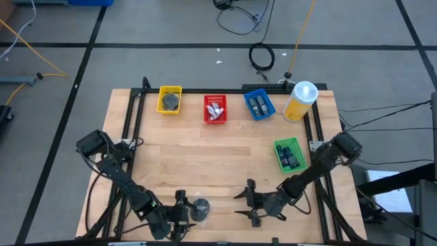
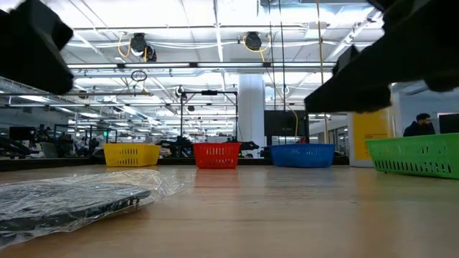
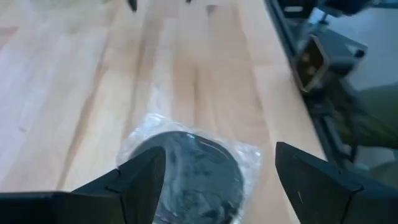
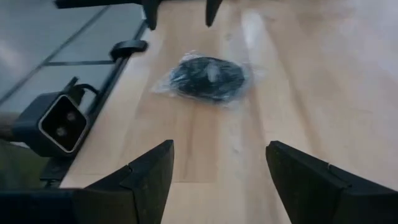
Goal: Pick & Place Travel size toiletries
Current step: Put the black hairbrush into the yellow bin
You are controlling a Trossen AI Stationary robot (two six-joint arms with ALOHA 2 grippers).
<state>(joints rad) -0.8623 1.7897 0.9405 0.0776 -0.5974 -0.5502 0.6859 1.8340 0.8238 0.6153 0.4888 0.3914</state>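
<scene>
From above, I see one wrapped puck point(image 1: 200, 204) left on the desk point(image 1: 218, 150) at its near edge, just beside my left gripper point(image 1: 179, 207). The right gripper point(image 1: 247, 203) waits nearby, spread wide and empty. The yellow basket point(image 1: 170, 100), which seems to hold a matching puck, is far off.

At desk level, the puck point(image 2: 68, 201) lies flat in crinkled film.

Through the left wrist, the puck point(image 3: 193, 174) sits just ahead, between the released jaws, untouched. I'd come down square, straddle the disc itself, not loose film, then close.

The right wrist shows the puck point(image 4: 208, 77) well ahead of its released jaws.
</scene>
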